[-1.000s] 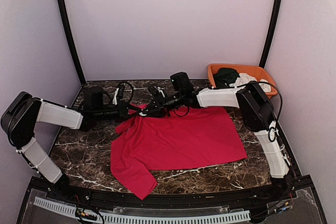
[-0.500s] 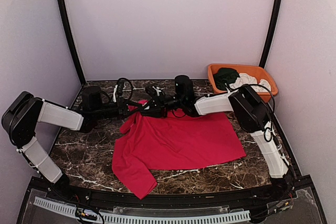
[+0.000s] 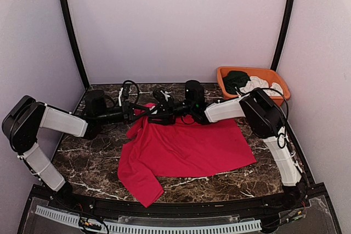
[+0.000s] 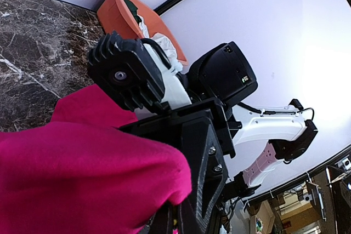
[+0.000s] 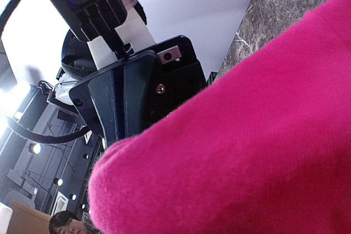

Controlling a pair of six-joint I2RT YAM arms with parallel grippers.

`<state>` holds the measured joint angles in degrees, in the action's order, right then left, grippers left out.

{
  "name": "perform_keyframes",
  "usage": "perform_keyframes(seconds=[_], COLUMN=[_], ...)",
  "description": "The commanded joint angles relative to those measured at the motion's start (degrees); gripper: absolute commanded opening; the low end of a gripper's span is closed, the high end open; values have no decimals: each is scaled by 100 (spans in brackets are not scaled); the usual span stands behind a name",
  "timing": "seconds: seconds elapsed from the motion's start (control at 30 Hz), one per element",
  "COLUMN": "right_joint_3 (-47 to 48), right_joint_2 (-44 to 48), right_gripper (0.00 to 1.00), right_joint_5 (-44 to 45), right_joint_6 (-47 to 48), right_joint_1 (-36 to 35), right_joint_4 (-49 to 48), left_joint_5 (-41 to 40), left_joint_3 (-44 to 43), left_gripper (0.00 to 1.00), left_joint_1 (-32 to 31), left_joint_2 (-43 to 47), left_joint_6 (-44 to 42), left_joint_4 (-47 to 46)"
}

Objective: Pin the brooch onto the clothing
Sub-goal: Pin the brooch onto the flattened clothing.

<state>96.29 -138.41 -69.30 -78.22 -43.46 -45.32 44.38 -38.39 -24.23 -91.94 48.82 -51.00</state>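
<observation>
The red T-shirt (image 3: 186, 146) lies spread on the marble table (image 3: 88, 157), all but its far-left corner, which is drawn up into a peak. The left gripper (image 3: 135, 114) has that peak pinched between closed fingers. The right gripper (image 3: 158, 117) sits just beside it at the same corner, with red cloth filling its own camera, but its jaws are partly open and still opening, so they aren't gripping anything. I can't spot the brooch anywhere.

The shirt looks light, soft and limp. I'd guess it sags wherever it isn't held, so a hem or doubled fold is the place to grip, with the cloth taut between the two grippers for pinning. Bare marble runs left of the shirt and along its near edge, which gives room to move. Off the shirt's far-right corner an orange basket (image 3: 274, 78) crowds that side, and the back wall stands close behind the raised corner.
</observation>
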Motion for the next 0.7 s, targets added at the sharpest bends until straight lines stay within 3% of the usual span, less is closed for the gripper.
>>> perform_keyframes(seconds=[0.0,0.23,0.33,0.57,0.67], right_joint_3=[-252,-513,-414,228,250], right_joint_2=[580,1093,1195,1253,1301], right_gripper=[38,49,50,50,50], right_joint_5=[140,307,422,1300,1485], right_joint_6=[916,1786,2224,3848,4097], right_joint_1=[50,196,232,183,118], right_joint_4=[981,1933,2543,5028,5300], left_joint_5=[189,85,23,-77,-231], left_joint_3=[10,-25,-112,-392,-640], left_gripper=[1,1,1,1,1], left_joint_1=[-56,-56,-55,-101,-173], left_joint_2=[169,279,347,680,868], left_joint_6=[-121,-239,-359,-596,-995], left_joint_4=[-204,246,698,1721,2363])
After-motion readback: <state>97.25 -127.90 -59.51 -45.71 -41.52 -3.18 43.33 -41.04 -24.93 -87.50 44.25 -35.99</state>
